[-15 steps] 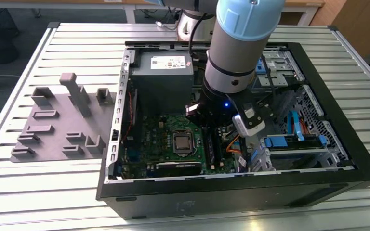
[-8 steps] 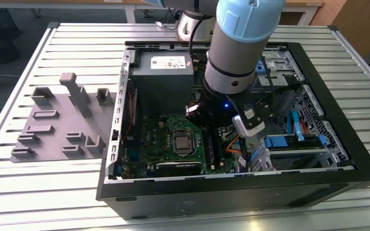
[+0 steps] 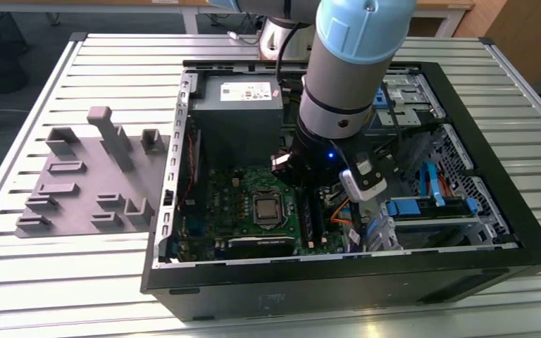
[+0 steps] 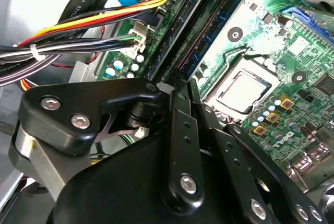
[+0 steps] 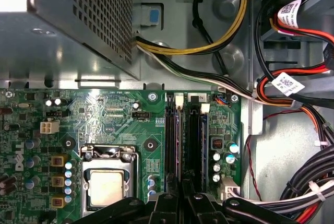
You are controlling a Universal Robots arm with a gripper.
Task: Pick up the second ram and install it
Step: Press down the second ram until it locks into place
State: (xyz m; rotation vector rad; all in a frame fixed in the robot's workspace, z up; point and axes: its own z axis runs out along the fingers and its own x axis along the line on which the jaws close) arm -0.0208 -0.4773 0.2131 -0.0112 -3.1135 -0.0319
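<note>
The work stands at the install step, I judge, not the pick-up: the grey holder tray (image 3: 82,184) outside the computer case (image 3: 496,236) shows bare upright blocks, and the arm (image 3: 346,70) reaches down into the case over the green motherboard (image 5: 104,114), beside the grey power-supply box (image 3: 237,113). In both wrist views the gripper (image 5: 182,202) (image 4: 181,85) hangs right over the long black memory slots, its fingers drawn almost together on a thin edge. That edge reads as the second ram (image 5: 179,148), standing on its long side in line with a slot farther from the processor socket (image 5: 107,185), just beside another dark-blue stick (image 5: 204,145) already sitting in a neighbouring slot. Whether the held stick is fully seated or only resting in the slot mouth I cannot tell (the fingers hide its near end, and the latches are hard to make out). As I judge it, finishing this step calls for a straight, even push down along the slot, with the stick kept upright and its notch matched to the slot's key. The bundled cables (image 5: 308,192) lie near but apart from the slots, so they should not snag the fingers.
</note>
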